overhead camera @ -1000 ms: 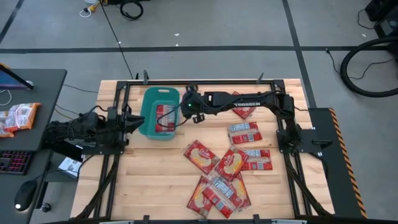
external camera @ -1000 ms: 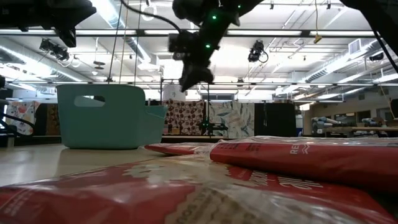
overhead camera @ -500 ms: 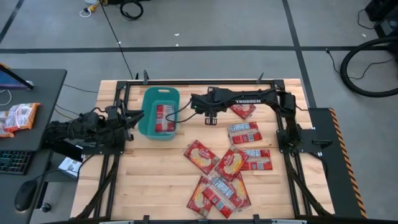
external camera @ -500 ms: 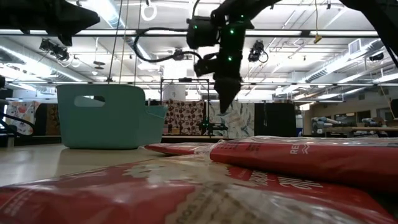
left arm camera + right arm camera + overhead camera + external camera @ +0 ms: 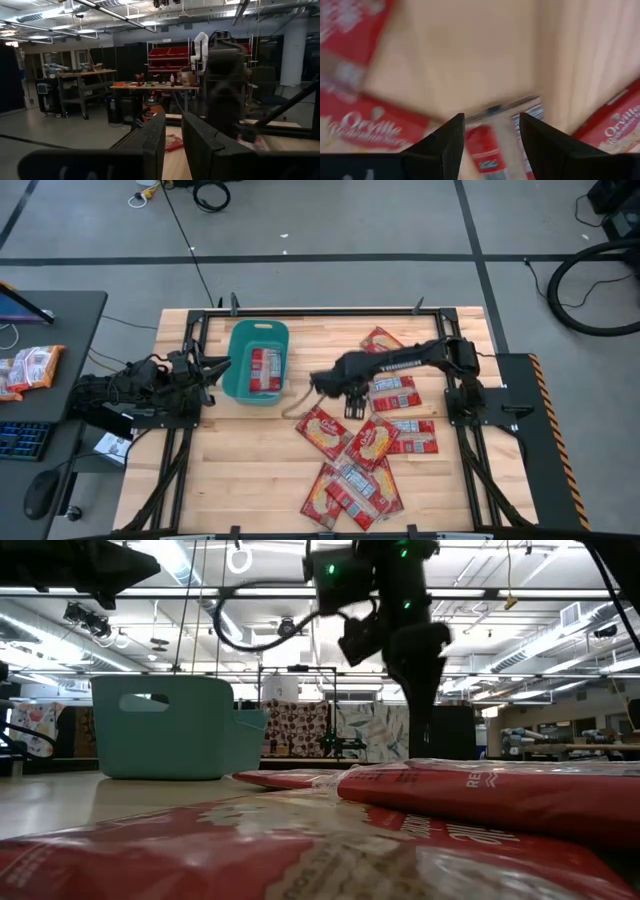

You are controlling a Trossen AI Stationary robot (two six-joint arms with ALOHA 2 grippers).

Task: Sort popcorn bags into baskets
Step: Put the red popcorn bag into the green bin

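Popcorn bags (image 5: pixel 352 455), flat red foil packets, loose on a wooden counter (image 5: pixel 240 470).
Most lie overlapped beside the teal plastic bin (image 5: pixel 236 380), on its right-arm side; one lies inside it. Likely light, thin, slick and crinkly: best pinched at a free edge. Right gripper (image 5: pixel 352 409), fingers spread and empty, hangs over the bags nearest the bin. Left gripper (image 5: pixel 222 365), fingers nearly closed on nothing, waits at the bin's other side.
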